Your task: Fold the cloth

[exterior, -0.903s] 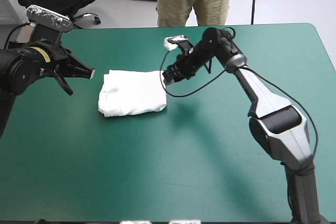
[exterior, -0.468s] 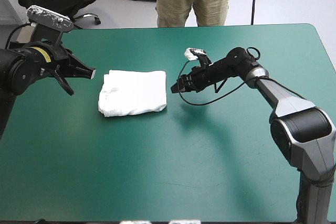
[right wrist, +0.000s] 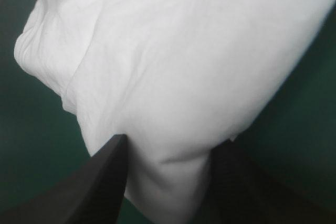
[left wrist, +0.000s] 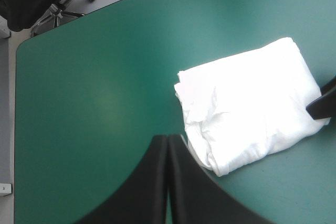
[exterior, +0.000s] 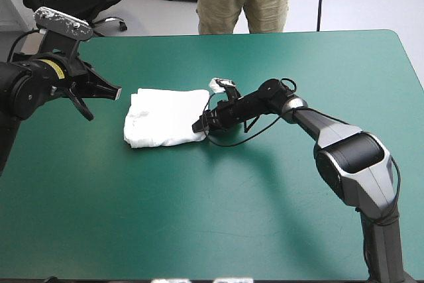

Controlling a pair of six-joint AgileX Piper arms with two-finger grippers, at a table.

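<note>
The T-shirt [exterior: 167, 117] lies as a folded bundle on the tabletop [exterior: 252, 217], so the folding looks largely done, with maybe one last tuck left. The right hand [exterior: 200, 126] is at the T-shirt's near right corner. Only its wrist view shows the fingers [right wrist: 102, 182] spread, the corner between them, ungripped. The left hand [exterior: 114, 91] hangs off the T-shirt's left side, closed to a point, empty.

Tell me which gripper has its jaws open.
The right gripper: its jaws stand apart around an edge of the T-shirt. The left gripper, away from the T-shirt, has them shut.
</note>
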